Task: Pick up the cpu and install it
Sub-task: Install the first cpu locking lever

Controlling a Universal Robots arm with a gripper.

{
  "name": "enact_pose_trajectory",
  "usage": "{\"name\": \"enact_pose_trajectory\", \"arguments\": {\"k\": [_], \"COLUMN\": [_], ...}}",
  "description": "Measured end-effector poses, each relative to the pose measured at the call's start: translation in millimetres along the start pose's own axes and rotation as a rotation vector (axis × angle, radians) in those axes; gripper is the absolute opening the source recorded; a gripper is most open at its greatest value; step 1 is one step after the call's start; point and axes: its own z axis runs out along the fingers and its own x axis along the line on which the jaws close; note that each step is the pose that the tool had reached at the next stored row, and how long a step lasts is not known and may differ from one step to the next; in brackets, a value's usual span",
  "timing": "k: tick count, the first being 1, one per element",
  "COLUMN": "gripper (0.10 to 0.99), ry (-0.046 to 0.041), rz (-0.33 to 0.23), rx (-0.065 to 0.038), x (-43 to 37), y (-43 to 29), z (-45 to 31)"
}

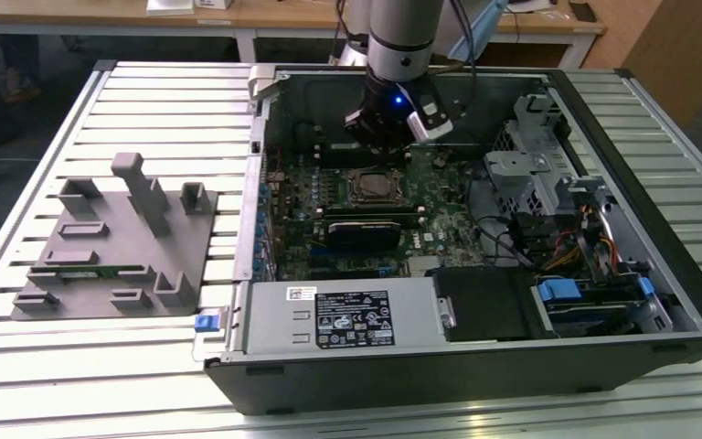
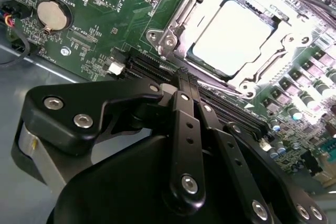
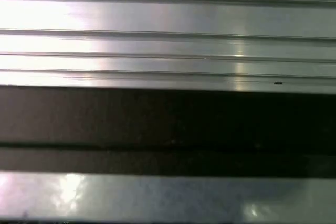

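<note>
Directly above motherboard (image 1: 364,206), pincer (image 2: 184,74) upright

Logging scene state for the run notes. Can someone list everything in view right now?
Pale silver-white square cpu: 1, seated in the socket on the motherboard, in the second wrist view.
Silver metal socket frame: 1, around the cpu.
Green motherboard: 1, inside the open case.
Silver round coin cell: 1, on the motherboard, apart from the socket.
Black open computer case: 1, lying on the table, toward the exterior view's right.
Grey plastic holder tray: 1, on the table, toward the exterior view's left.
Blue plastic clip: 1, between tray and case.
Silver slatted metal table: 1, under everything.
Robot arm: 1, silver, above the case.
Black claw: 1, near the socket, holding nothing.
</note>
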Motion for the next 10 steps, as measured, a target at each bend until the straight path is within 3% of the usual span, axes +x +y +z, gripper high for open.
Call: {"name": "enact_pose_trajectory", "arguments": {"k": [10], "gripper": [0.106], "ry": [0.0000], "rz": [0.000], "rx": [0.000], "x": [-0.5], "y": [-0.3], "z": [3.5]}}
